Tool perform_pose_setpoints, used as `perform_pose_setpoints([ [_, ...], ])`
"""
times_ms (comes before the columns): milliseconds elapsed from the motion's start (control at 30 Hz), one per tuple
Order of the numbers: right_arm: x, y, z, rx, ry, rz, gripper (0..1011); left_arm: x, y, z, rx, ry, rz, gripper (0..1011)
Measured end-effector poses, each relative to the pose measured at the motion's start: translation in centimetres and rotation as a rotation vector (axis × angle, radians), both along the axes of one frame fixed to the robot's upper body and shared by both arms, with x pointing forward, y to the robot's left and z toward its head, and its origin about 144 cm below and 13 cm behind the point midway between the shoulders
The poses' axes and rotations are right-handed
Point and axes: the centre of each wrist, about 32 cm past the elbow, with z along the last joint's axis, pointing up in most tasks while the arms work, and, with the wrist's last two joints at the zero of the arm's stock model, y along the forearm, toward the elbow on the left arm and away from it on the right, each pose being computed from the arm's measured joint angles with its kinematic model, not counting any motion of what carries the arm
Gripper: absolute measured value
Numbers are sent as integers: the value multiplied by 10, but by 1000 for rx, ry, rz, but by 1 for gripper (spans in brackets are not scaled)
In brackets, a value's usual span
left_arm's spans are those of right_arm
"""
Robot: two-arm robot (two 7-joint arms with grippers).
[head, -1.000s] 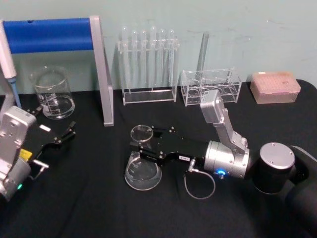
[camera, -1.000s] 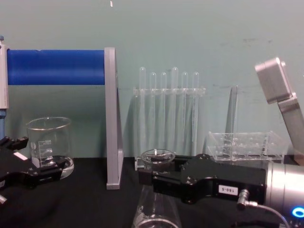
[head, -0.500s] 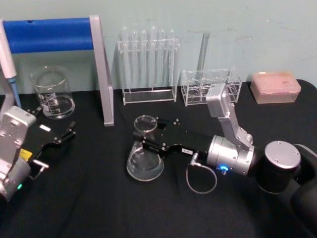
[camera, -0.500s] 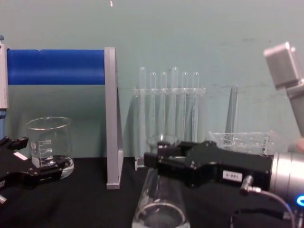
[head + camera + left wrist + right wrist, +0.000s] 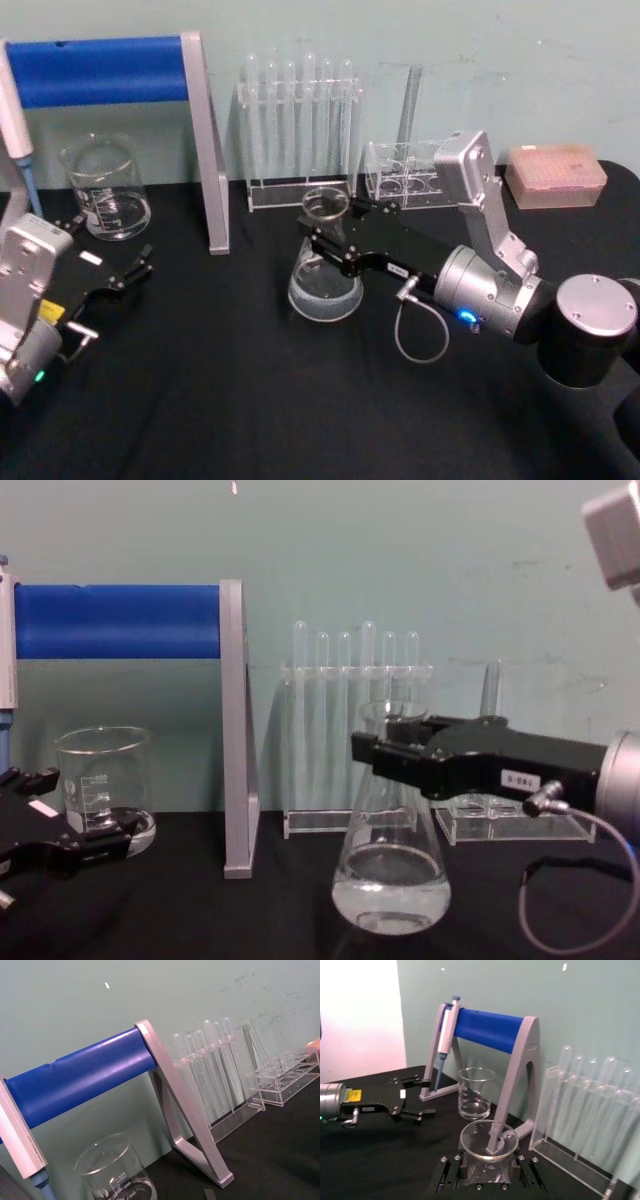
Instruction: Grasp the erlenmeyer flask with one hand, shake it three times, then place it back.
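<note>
The erlenmeyer flask (image 5: 322,285) is clear glass with a little clear liquid at its base. It is held upright in the air over mid-table in front of the test tube rack. My right gripper (image 5: 335,243), the hand, is shut on the flask's neck just below the rim. From the chest, the flask (image 5: 392,880) shows with the black right gripper (image 5: 392,752) reaching in from the right. The base does not touch the black cloth. In the right wrist view the flask's rim (image 5: 487,1135) sits between the jaws. My left gripper (image 5: 110,248) rests open near the table's left edge, beside the beaker.
A glass beaker (image 5: 105,190) stands at the back left under the blue-barred pipette stand (image 5: 100,70). Behind the flask is a test tube rack (image 5: 300,130), then a low clear rack (image 5: 420,175) and a pink tip box (image 5: 555,175). Black cloth lies bare toward the front.
The right gripper has carried the flask away from me and to the right, closer to the racks. It now hangs more upright. The left arm has not moved.
</note>
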Motion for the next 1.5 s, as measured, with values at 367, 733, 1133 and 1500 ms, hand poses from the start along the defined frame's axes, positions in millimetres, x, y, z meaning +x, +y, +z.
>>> perform_pose_setpoints([
  [367, -18, 1, 14, 16, -27, -49, 449, 0, 0, 0, 0, 0, 0, 1001],
  [733, -25, 0, 23, 43, -41, -71, 449, 0, 0, 0, 0, 0, 0, 1001],
  [1133, -24, 2, 17, 53, -14, -78, 449, 0, 0, 0, 0, 0, 0, 1001],
  [1500, -24, 2, 15, 53, -4, -81, 449, 0, 0, 0, 0, 0, 0, 1001],
])
